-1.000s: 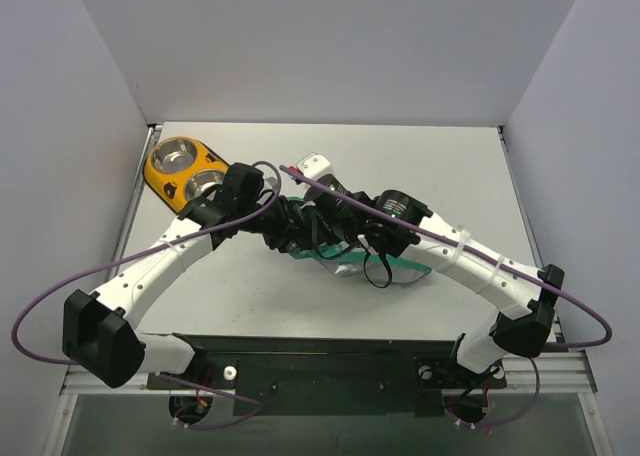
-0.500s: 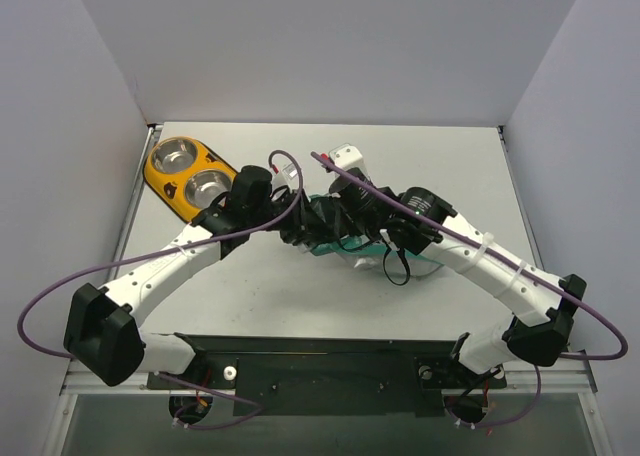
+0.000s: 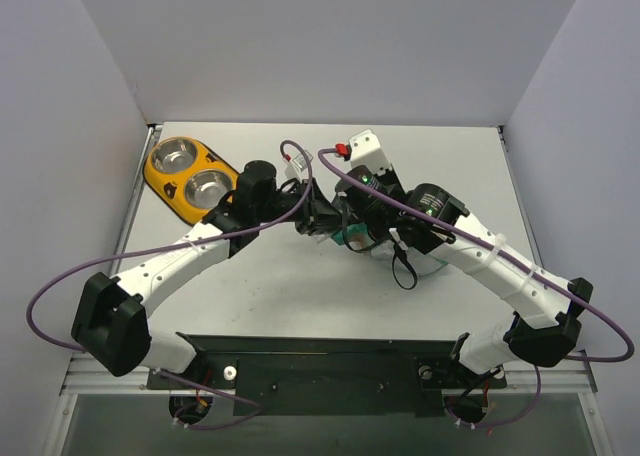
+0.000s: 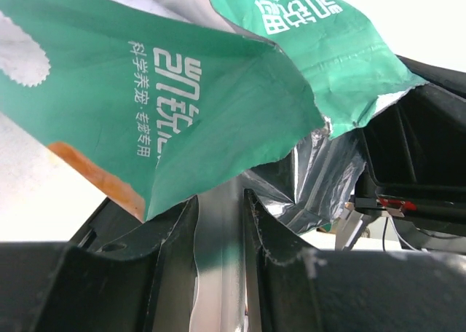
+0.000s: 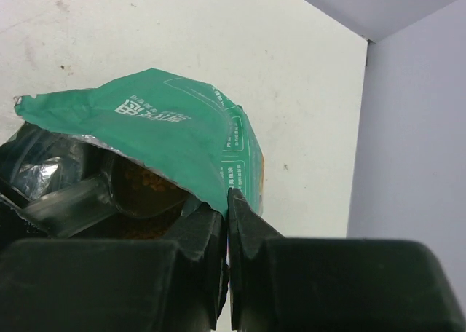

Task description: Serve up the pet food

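A teal pouch (image 5: 175, 128) is lifted open at mid table, mostly hidden under both arms in the top view (image 3: 352, 239). My right gripper (image 5: 227, 194) is shut on the pouch's upper rim. Brown pet food (image 5: 149, 190) shows inside the mouth, seen through a clear plastic scoop (image 5: 69, 201) that reaches into the pouch. My left gripper (image 4: 220, 197) is shut on the scoop's clear handle (image 4: 218, 259), just under the pouch's teal wall (image 4: 218, 106) and silver lining. In the top view the left gripper (image 3: 318, 214) and the right gripper (image 3: 352, 226) meet at the pouch.
The yellow double-bowl feeder (image 3: 160, 181) with two steel bowls sits at the back left, just left of my left wrist. Grey walls enclose the table on three sides; the right wall (image 5: 408, 128) is close. Purple cables loop over both arms.
Both grippers have moved right and toward the back of the table, carrying the pouch and scoop with them. The feeder's two bowls are now uncovered.
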`<state>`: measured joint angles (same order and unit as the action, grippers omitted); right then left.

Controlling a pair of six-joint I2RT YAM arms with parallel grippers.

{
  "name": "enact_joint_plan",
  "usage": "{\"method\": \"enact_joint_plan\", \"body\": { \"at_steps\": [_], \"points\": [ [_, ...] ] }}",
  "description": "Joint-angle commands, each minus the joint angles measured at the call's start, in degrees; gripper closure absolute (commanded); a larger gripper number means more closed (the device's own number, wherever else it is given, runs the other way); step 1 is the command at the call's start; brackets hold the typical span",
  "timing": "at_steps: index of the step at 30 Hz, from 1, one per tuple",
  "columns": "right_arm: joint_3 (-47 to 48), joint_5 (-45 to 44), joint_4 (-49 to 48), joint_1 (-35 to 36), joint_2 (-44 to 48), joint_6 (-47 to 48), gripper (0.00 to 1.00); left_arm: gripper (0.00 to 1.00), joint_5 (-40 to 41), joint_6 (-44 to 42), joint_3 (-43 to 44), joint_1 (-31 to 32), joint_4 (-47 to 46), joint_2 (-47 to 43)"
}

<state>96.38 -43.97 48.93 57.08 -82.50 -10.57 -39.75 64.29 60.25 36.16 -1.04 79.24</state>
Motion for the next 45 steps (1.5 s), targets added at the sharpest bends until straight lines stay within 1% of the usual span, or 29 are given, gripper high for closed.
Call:
{"method": "enact_joint_plan", "body": {
  "at_steps": [1, 3, 5, 8, 13, 20, 23, 28, 29, 30, 31, 32, 33, 34, 38, 39, 40, 43, 45],
  "points": [
    [1.4, -9.6, 0.8, -0.9, 1.4, 2.6, 1.00, 1.00, -2.4, -0.5, 0.2, 0.0, -12.4, 0.7],
    [0.8, -9.6, 0.5, -1.4, 2.1, 2.4, 1.00, 1.00, -1.8, -3.3, 1.1, 0.0, -9.4, -0.7],
    [0.2, -9.6, 0.3, -2.3, 3.0, 2.5, 1.00, 1.00, -0.8, -3.7, 0.7, -0.4, -7.5, -2.7],
    [-1.1, -9.9, 0.3, -3.5, 4.7, 3.2, 1.00, 1.00, -0.4, -1.2, -0.9, -1.0, -8.8, -4.8],
    [-3.3, -8.3, -0.4, -5.9, 7.3, 4.8, 1.00, 1.00, 0.0, -1.5, -1.2, -2.4, -5.8, -8.2],
    [-5.9, -6.1, -2.4, -8.1, 9.8, 6.5, 1.00, 1.00, -4.4, 1.7, -1.4, -4.6, -6.5, -8.4],
    [-5.6, -5.2, -2.9, -8.7, 10.0, 6.7, 1.00, 1.00, -4.1, 2.2, -1.2, -4.7, -5.1, -8.8],
    [-5.1, -4.6, -3.0, -8.7, 10.0, 6.4, 1.00, 1.00, -4.1, 4.3, -0.8, -5.3, -5.7, -9.5],
    [-4.9, -4.1, -3.0, -8.7, 10.0, 6.6, 1.00, 1.00, -3.8, 4.3, 0.5, -5.9, -2.0, -9.4],
    [-4.7, -3.5, -3.0, -8.6, 9.9, 6.6, 1.00, 1.00, -3.3, 4.1, 1.7, -6.4, 6.8, -8.8],
    [-4.5, -2.1, -3.0, -8.5, 9.9, 6.8, 1.00, 1.00, -1.9, 3.7, 5.6, -6.5, 12.5, -8.1],
    [-4.4, -1.3, -3.3, -8.1, 9.9, 7.0, 1.00, 1.00, -0.7, 3.0, 7.8, -6.5, 22.6, -7.2],
    [-4.4, -0.8, -3.7, -7.8, 9.6, 7.5, 1.00, 1.00, 1.4, 2.7, 12.3, -6.3, 27.4, -6.6],
    [-4.6, -0.7, -4.1, -6.9, 9.5, 7.8, 1.00, 1.00, 1.9, 2.6, 14.2, -5.9, 33.1, -5.6],
    [-4.4, -1.1, -4.8, -6.0, 7.7, 8.5, 1.00, 1.00, 5.2, 6.0, 20.5, -5.8, 43.1, -3.4],
    [-4.3, -1.1, -5.2, -6.1, 7.4, 8.4, 1.00, 1.00, 6.1, 8.6, 22.5, -5.8, 45.2, -2.8],
    [-4.3, -1.0, -5.4, -6.1, 7.3, 8.4, 1.00, 1.00, 7.7, 9.9, 23.5, -5.5, 49.5, -1.5],
    [-4.2, -0.8, -6.1, -6.1, 6.9, 8.4, 1.00, 1.00, 10.4, 16.7, 28.6, -2.9, 51.6, 1.8],
    [-4.4, -0.8, -6.4, -6.1, 7.0, 8.3, 1.00, 1.00, 12.0, 19.5, 31.2, -0.4, 52.6, 4.8]
  ]
}}
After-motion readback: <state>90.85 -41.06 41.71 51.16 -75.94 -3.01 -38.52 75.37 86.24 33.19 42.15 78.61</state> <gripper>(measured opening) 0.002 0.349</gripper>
